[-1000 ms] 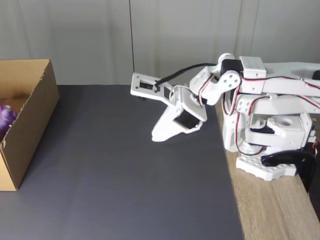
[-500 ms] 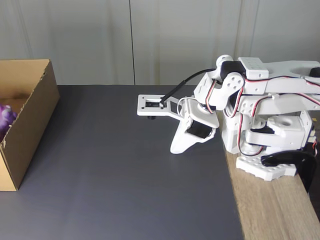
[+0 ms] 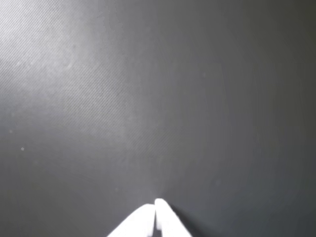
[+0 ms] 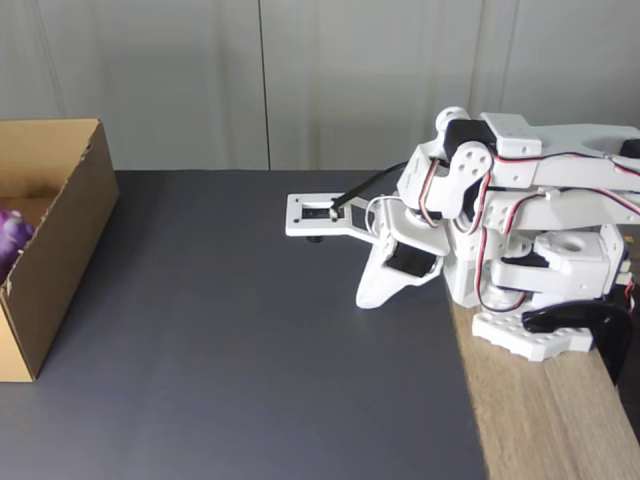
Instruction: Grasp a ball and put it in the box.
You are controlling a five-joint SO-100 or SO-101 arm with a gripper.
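Resting inside the box [image 4: 70,190] at the far left of the fixed view, the ball [image 4: 12,235] shows as a small purple patch against the left edge of the picture, with most of it cut off by that edge. The box is plain brown cardboard, open at the top, and stands on the dark grey mat [image 4: 240,350] that covers most of the tabletop [image 4: 540,420].

Well apart from the box, at the right of the fixed view, the white arm [image 4: 520,200] is folded back close to its own base. Its hand [image 4: 372,298] points down at the mat with its tips low, near or on the surface. In the wrist view the 2 white fingertips [image 3: 148,219] sit pressed together with nothing between them, so the hand is closed and empty.

Judging from this, the task looks done: the ball is in the box and the arm appears tucked into a rest pose. Nothing seems left beyond settling the arm.

The fixed view gives the box, the ball and the arm's folded posture. The wrist view gives bare mat ahead of the hand and the clearest look at the closed fingertips.
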